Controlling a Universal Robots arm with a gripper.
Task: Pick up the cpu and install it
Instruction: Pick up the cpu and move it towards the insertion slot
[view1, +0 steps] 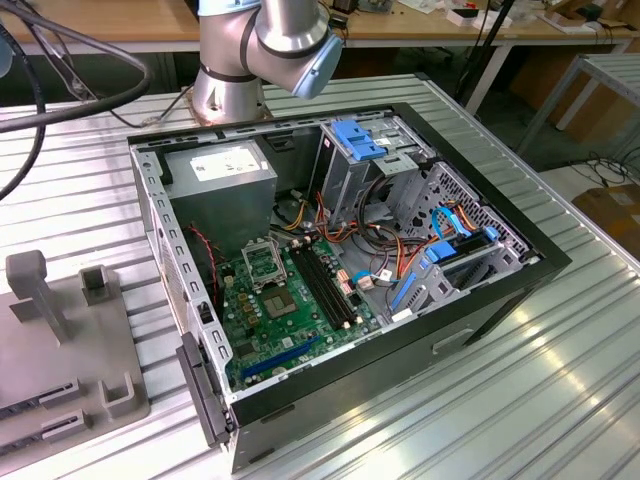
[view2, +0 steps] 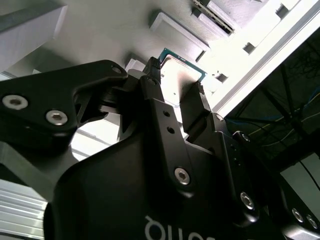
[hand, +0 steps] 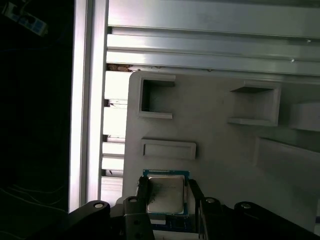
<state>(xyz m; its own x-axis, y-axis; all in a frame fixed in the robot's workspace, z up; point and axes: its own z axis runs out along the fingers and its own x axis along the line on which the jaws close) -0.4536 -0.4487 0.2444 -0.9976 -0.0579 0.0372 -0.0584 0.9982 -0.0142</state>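
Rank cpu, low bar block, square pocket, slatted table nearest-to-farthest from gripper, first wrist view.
From the gripper:
1. cpu, between its fingers.
2. low bar block, on the grey fixture, just beyond.
3. square pocket, farther along the fixture.
4. slatted table, past the fixture's edge.

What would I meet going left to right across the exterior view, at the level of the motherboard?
grey fixture plate → silver CPU socket frame → long black memory slots → blue cables and clips at the case's drive end
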